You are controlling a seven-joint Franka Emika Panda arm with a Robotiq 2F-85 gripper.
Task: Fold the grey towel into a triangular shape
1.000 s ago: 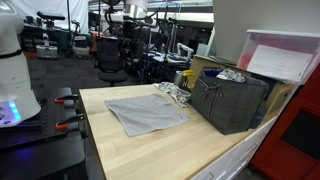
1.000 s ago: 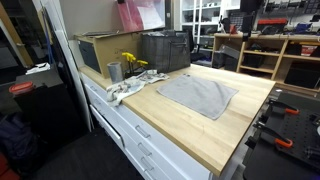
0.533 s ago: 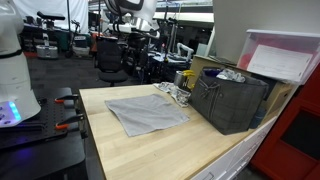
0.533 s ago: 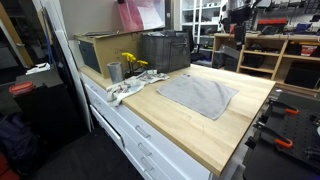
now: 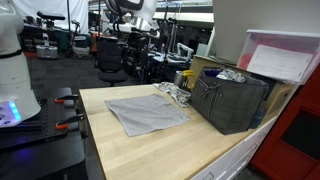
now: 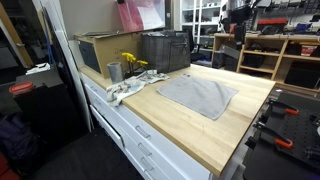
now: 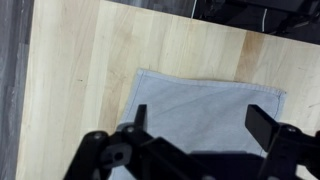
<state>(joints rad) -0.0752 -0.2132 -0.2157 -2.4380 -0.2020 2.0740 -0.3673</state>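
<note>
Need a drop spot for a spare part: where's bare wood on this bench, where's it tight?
Free: the broad wooden strip between the grey towel and the drawer-side edge of the benchtop. Crowded: the back, where the dark crate, crumpled cloth and metal cup cluster beside the towel.

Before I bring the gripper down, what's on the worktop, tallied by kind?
Cloths: 2, the flat grey towel and a crumpled white cloth
Crates and boxes: 3, a dark crate, a cardboard box and a clear plastic bin on top of it
Metal cup: 1
Sprig of yellow flowers: 1
Total: 7
</note>
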